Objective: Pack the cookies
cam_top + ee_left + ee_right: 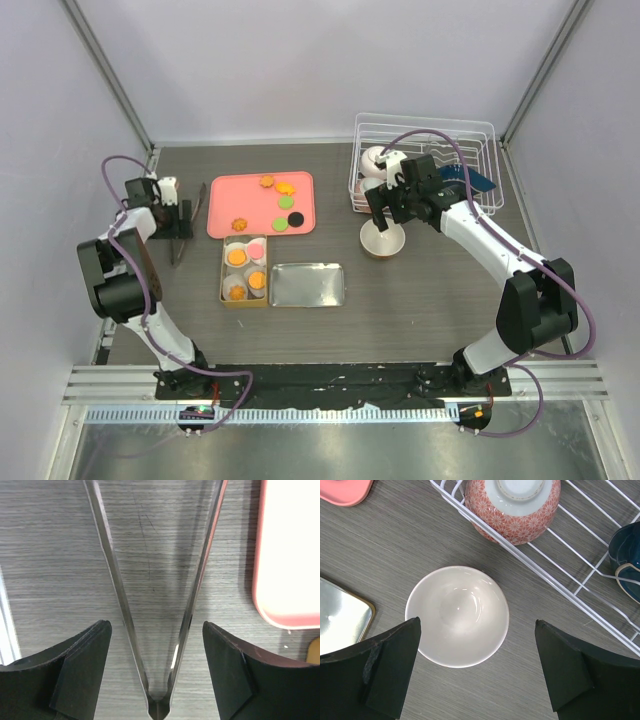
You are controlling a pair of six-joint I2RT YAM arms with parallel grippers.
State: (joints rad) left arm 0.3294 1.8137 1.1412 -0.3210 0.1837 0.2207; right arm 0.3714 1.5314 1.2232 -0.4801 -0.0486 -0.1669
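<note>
Several cookies lie on the pink tray [225, 210]: orange ones [266, 181], green ones [286, 203] and a black one [296, 219]. More cookies [237, 257] sit in white paper cups inside the gold tin [223, 272]. My left gripper [156, 626] is open, straddling the metal tongs [112, 565] that lie on the table. Both fingers stand clear of the tong arms. My right gripper [477, 624] hangs open above an empty white bowl [457, 616], holding nothing.
The tin's lid [308, 285] lies to the right of the tin. A white wire dish rack [425, 130] at the back right holds a red patterned bowl [512, 510] and a blue bowl [626, 555]. The pink tray's edge [287, 555] is just right of the tongs.
</note>
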